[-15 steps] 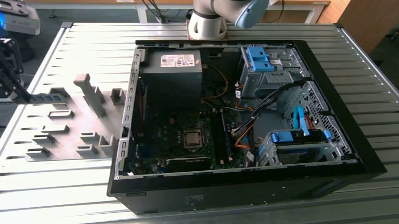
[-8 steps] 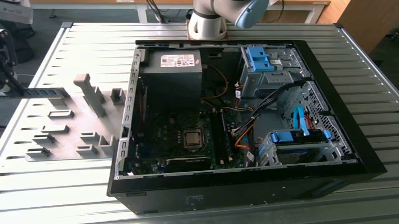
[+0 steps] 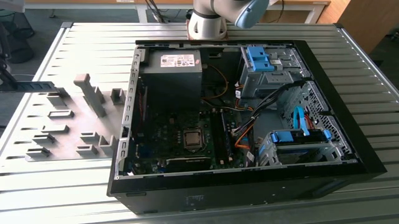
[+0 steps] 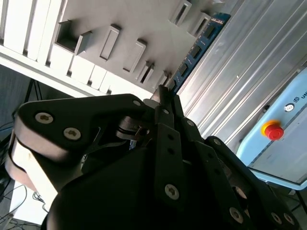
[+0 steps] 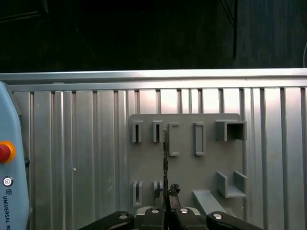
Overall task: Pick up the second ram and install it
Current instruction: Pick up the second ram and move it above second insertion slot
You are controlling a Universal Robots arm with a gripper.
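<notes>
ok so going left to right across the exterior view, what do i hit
second ram → tall grey fixture block → CPU socket → orange cables → blue-latched drive cage

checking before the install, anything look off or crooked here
Nothing stands out. The ram sits straight between the fingers of the gripper, in line with the slots of the plate. The open case looks orderly, with nothing spilled.

Bright daylight w/ glare on ribbed table [image 5: 86,143], deep shadow in PC case [image 3: 249,191].
</notes>
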